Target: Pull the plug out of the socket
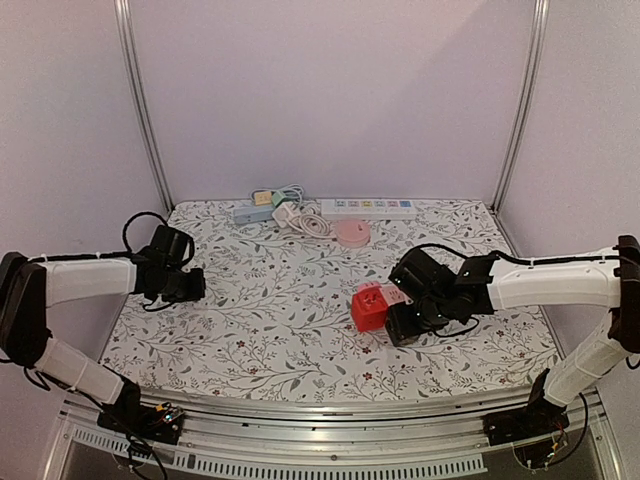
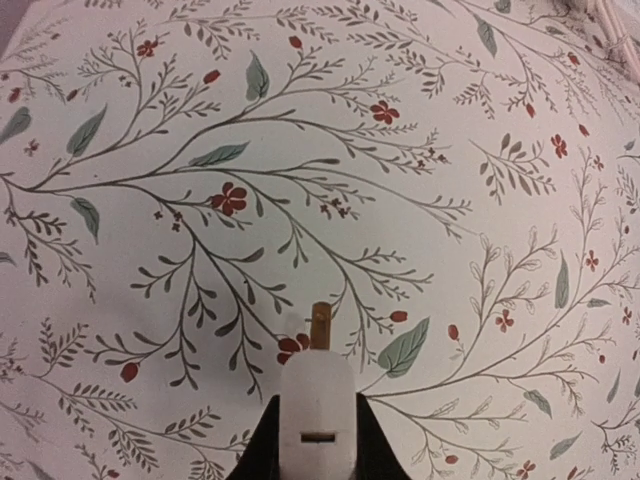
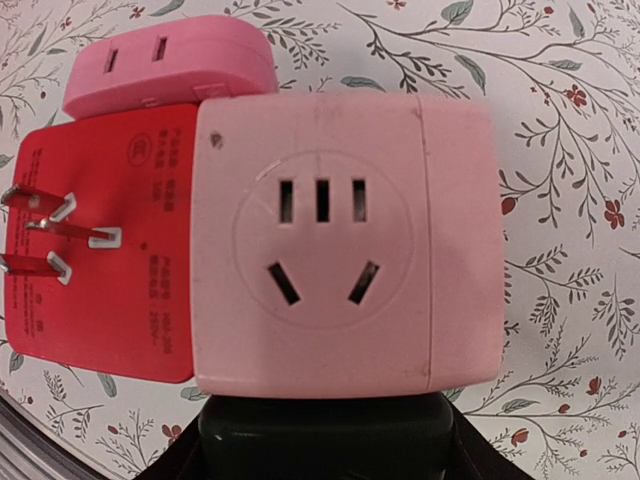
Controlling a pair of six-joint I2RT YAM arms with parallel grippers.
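The plug point(image 2: 318, 420), a small white plastic block with a slot in its face and one brass prong point(image 2: 320, 326) showing, is pinched in the left end effector point(image 1: 192, 288), whose fingers are closed tight on it. It hangs over the left of the floral tabletop point(image 1: 280, 330), well apart from the socket point(image 3: 330, 250). The socket is a cluster of joined blocks, with slotted pink ones and one red one bearing three metal pins point(image 3: 40, 235). The right end effector point(image 1: 392, 318) clamps it, fingers half spread. A white power strip point(image 1: 367, 208) lies at the back.
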